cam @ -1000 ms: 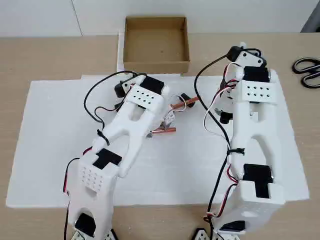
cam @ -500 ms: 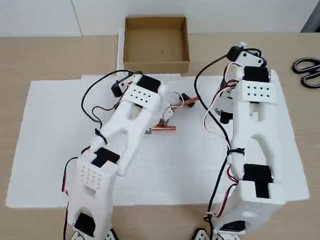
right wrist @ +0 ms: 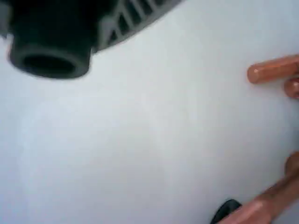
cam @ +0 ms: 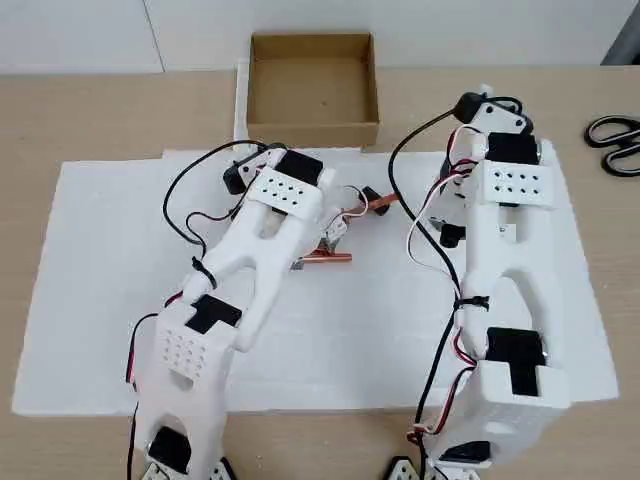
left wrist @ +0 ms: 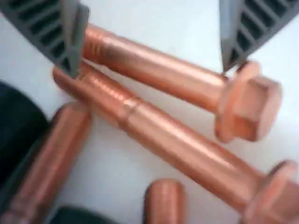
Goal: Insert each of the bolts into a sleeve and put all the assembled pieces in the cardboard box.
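High view: the cardboard box (cam: 315, 133) sits at the far side of the table (cam: 90, 110) with nothing in it. No assembled piece is delivered, so the task reads as near its start. Copper bolts lie loose on the white foam sheet (cam: 100, 280) between the arms. One flat bolt (cam: 327, 258) has its long axis running arm to arm. A slanted bolt (cam: 358, 211) lies across a loose sleeve (cam: 373, 195). The left gripper (cam: 336, 232) is low over this cluster.

Left wrist view: jaws apart, straddling the nearest bolt (left wrist: 154, 70) without clamping it. Its hex flange head is by one jaw and its threaded tip at the other, so the axis runs nearly jaw to jaw. I judge that awkward for closing on the shank. A neighbour bolt (left wrist: 177, 149) lies just beside it, head the same way.

Right wrist view: the right gripper (right wrist: 107, 25) looks clamped on a held sleeve (right wrist: 49, 53), off the foam, with its bore toward the camera. Every insertion is left to do.
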`<state>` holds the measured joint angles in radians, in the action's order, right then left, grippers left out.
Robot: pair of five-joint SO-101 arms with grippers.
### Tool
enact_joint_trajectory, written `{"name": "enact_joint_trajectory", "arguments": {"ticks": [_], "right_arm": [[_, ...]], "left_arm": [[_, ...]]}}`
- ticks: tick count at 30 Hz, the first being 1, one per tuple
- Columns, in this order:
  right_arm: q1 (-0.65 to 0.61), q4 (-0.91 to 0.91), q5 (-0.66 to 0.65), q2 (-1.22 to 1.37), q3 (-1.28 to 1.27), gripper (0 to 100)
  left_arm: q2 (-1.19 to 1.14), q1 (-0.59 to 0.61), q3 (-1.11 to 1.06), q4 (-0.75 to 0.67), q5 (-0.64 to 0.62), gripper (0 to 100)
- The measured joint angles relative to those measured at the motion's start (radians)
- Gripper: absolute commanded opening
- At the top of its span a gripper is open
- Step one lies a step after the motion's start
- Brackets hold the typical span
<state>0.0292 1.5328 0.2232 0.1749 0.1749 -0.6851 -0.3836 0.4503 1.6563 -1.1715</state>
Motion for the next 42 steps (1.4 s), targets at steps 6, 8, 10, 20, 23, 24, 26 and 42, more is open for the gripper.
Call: {"name": "enact_joint_trajectory", "arguments": {"ticks": [6, 8, 10, 20, 23, 24, 26, 42], "right_arm": [[0.0, 0.0, 0.0, 0.0, 0.0, 0.4], [0.0, 0.0, 0.0, 0.0, 0.0, 0.4], [0.0, 0.0, 0.0, 0.0, 0.0, 0.4], [0.0, 0.0, 0.0, 0.0, 0.0, 0.4], [0.0, 0.0, 0.0, 0.0, 0.0, 0.4], [0.0, 0.0, 0.0, 0.0, 0.0, 0.4], [0.0, 0.0, 0.0, 0.0, 0.0, 0.4], [0.0, 0.0, 0.0, 0.0, 0.0, 0.4]], "left_arm": [[0.0, -0.014, 0.002, 0.026, 0.018, 17], [0.0, -0.014, 0.002, 0.029, 0.018, 14], [0.0, -0.021, 0.002, 0.029, 0.018, 11], [0.002, -0.074, 0.0, 0.032, 0.023, 6], [0.002, -0.075, 0.0, 0.032, 0.023, 6], [0.002, -0.075, 0.0, 0.032, 0.023, 6], [0.002, -0.075, 0.0, 0.032, 0.023, 6], [-0.021, -0.029, 0.072, 0.038, 0.167, 7]]}}
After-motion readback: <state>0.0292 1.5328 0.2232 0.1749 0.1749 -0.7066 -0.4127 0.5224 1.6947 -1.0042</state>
